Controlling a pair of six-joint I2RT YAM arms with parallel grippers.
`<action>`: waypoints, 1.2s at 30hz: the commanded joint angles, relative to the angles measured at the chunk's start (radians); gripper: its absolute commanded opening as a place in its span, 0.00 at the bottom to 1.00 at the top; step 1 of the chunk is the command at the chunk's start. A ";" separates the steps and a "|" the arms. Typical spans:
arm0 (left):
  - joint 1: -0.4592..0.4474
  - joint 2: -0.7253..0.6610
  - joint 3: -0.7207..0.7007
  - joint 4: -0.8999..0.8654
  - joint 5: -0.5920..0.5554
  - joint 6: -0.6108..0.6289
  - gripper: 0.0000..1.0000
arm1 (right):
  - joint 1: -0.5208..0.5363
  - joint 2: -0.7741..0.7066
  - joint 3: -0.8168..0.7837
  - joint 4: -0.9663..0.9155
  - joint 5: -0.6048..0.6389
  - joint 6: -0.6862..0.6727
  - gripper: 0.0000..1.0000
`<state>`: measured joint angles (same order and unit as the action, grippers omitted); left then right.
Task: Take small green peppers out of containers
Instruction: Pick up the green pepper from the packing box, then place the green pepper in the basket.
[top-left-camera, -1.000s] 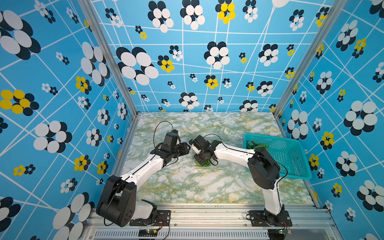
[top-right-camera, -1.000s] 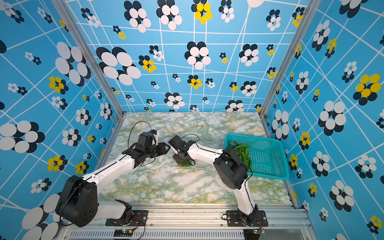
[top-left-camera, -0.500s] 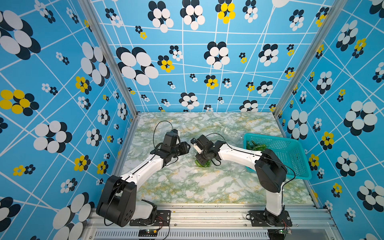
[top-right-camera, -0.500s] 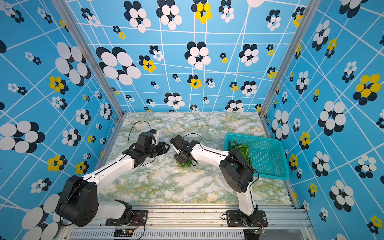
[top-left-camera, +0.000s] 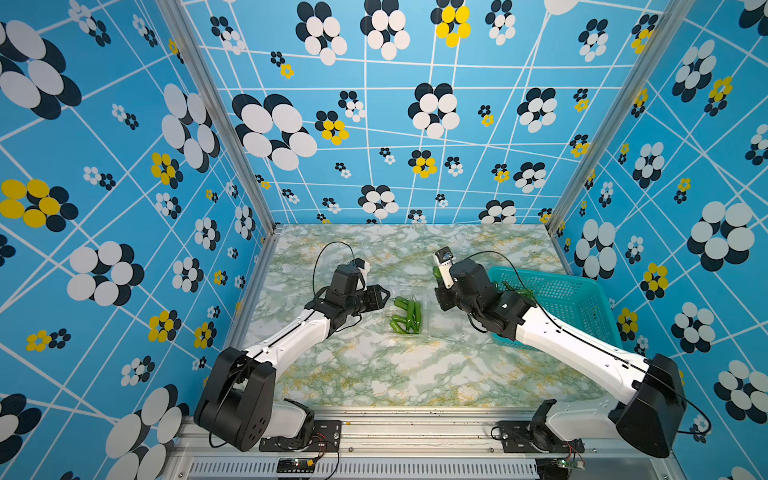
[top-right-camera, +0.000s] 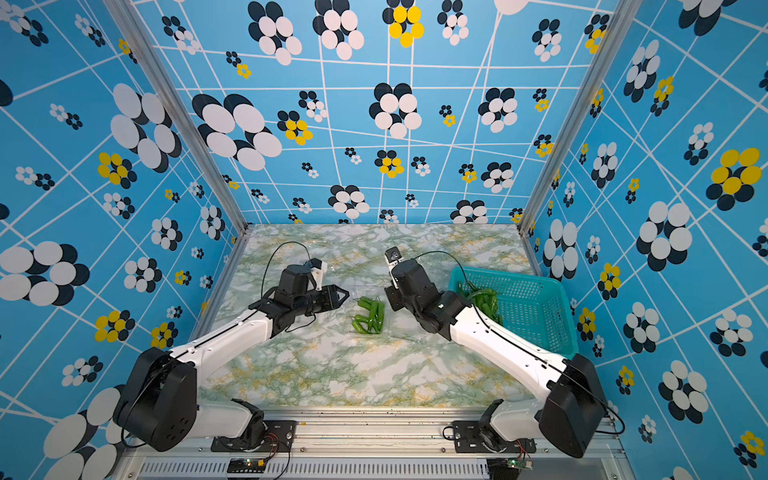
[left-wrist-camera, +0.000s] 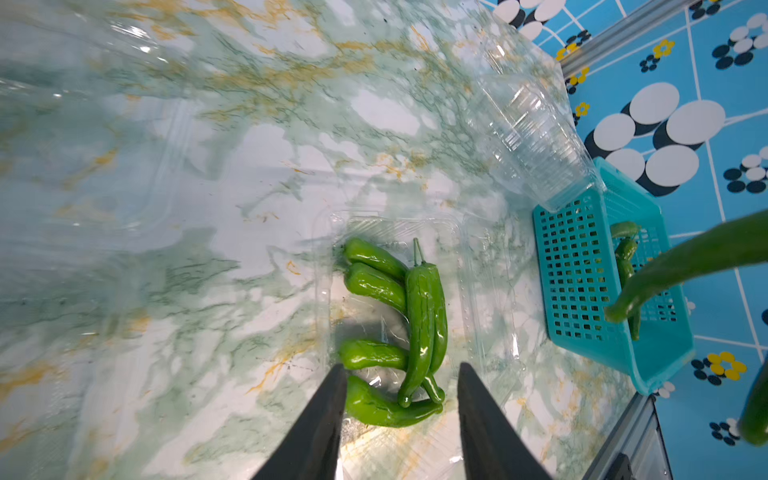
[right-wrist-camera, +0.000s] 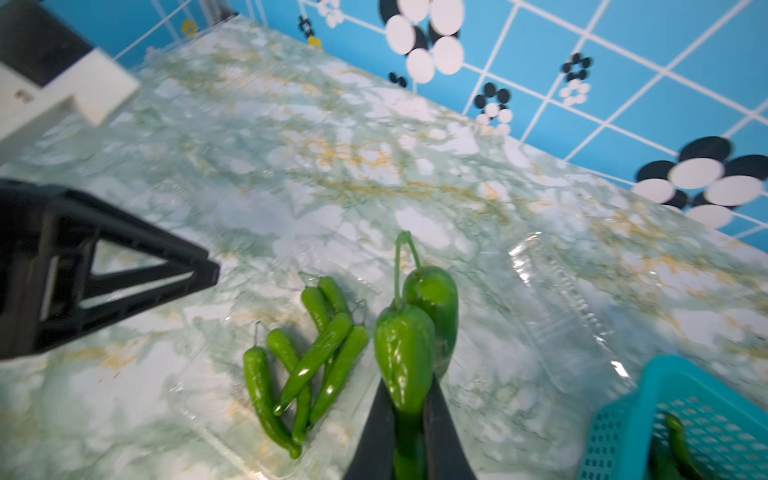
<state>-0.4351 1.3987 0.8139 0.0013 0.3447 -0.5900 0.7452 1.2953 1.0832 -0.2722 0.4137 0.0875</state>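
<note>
**Step in hand: transfer.** The right claw (right-wrist-camera: 409, 399) is clenched on two small green peppers (right-wrist-camera: 405, 353). It holds them clear of the tabletop (top-left-camera: 374, 374), between the open container (left-wrist-camera: 324, 257) at centre and the teal basket (top-left-camera: 540, 272) at right. Several loose peppers (top-left-camera: 406, 318) lie in the container tray.

The left claw (left-wrist-camera: 401, 368) hangs released, jaws parted, just left of the container. It does not touch the rim.

**Next move (judgement):** carry the pair right, lift over the basket's left wall, then release. That wall is the obstruction.

**Surroundings:** an empty clear box (left-wrist-camera: 536, 141) lies at the basket's far left corner. Deposited peppers (top-right-camera: 484, 301) already lie inside the basket.
</note>
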 joint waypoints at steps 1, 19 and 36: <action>-0.066 0.029 0.054 0.021 0.068 0.067 0.45 | -0.074 -0.090 -0.043 -0.001 0.282 0.084 0.00; -0.185 0.123 0.162 -0.038 0.151 0.160 0.48 | -0.450 0.067 -0.133 -0.235 0.312 0.420 0.04; -0.167 0.062 0.152 -0.168 -0.184 0.151 0.52 | -0.424 -0.064 -0.178 -0.027 -0.177 0.267 0.53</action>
<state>-0.6151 1.4967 0.9512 -0.0868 0.3222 -0.4412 0.2989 1.2594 0.9306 -0.3965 0.4381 0.4107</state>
